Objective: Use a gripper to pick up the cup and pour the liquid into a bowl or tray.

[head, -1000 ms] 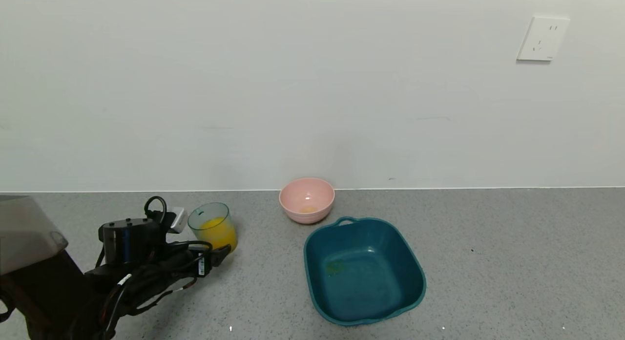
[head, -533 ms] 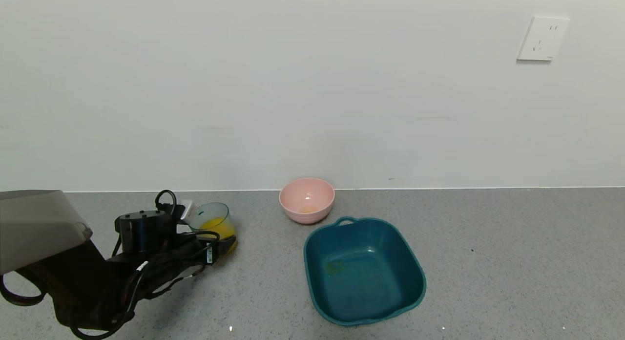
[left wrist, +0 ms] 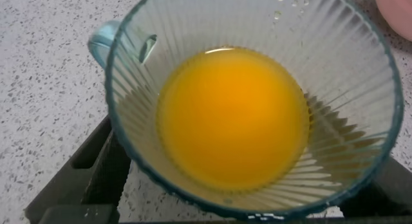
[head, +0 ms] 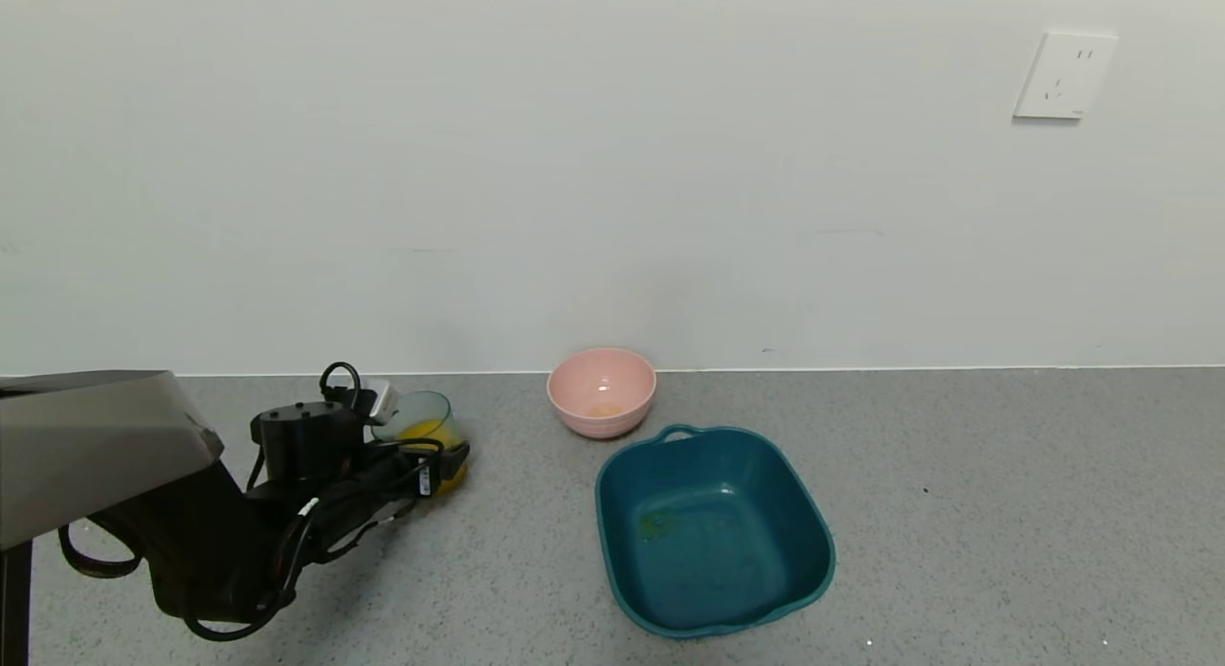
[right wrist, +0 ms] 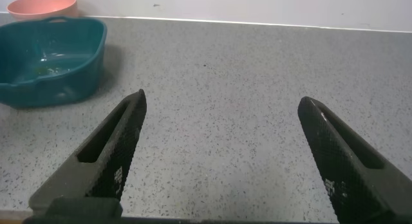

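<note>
Cup point(head: 428, 434) first: it stands upright on the grey counter point(head: 1005, 513) at the far left, near the wall, about half full of orange juice point(left wrist: 233, 118). The left gripper point(head: 442, 465) has reached it from the robot's side, and the left wrist view shows a black finger point(left wrist: 96, 169) on either side of the ribbed wall, with the cup sitting between them. Whether the fingers already press the glass or only bracket it, I cannot tell from these views.

To the right, the pink bowl point(head: 601, 391) sits by the wall, well apart from the cup. Just in front of it and further right lies the teal tub point(head: 713, 532), open side up, with only a faint smear on its floor, so nothing has been poured yet.

The right gripper point(right wrist: 222, 153) is out of the head view; its own camera shows it spread wide and empty over bare counter, with the tub off in the distance.

The left arm is clearly the one placed to lift. The carry would run rightward and slightly toward the robot, keeping the cup's axis vertical until its rim is over the tub.
</note>
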{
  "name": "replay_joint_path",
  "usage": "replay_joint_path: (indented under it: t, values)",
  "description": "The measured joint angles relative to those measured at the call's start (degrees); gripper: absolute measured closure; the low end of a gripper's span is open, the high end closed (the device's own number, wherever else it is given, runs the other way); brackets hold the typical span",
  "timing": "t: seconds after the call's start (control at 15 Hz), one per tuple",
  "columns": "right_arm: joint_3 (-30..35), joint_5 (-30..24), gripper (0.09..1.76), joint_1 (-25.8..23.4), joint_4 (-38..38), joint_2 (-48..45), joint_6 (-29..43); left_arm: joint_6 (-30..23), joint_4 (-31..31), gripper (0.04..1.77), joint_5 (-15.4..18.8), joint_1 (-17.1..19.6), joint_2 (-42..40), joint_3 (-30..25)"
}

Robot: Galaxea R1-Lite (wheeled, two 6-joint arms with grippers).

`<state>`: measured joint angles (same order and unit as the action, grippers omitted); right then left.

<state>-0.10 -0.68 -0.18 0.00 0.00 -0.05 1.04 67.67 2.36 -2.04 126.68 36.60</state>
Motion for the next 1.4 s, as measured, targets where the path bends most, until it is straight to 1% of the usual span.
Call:
replay_joint_path:
  t: [0.73, 0.93, 1.4]
  values:
    - [0.0, 0.0, 0.14, 0.0, 0.0, 0.0, 0.0, 0.1, 0.4, 0.09, 0.1, -0.1, 1.2, 0.7]
    - [0.0, 0.0, 0.14, 0.0, 0.0, 0.0, 0.0, 0.2, 3.9, 0.09, -0.2, -0.1, 0.8, 0.2]
    - [0.0, 0.0, 0.14, 0.0, 0.0, 0.0, 0.0, 0.5, 4.2, 0.09, -0.2, -0.1, 1.1, -0.2]
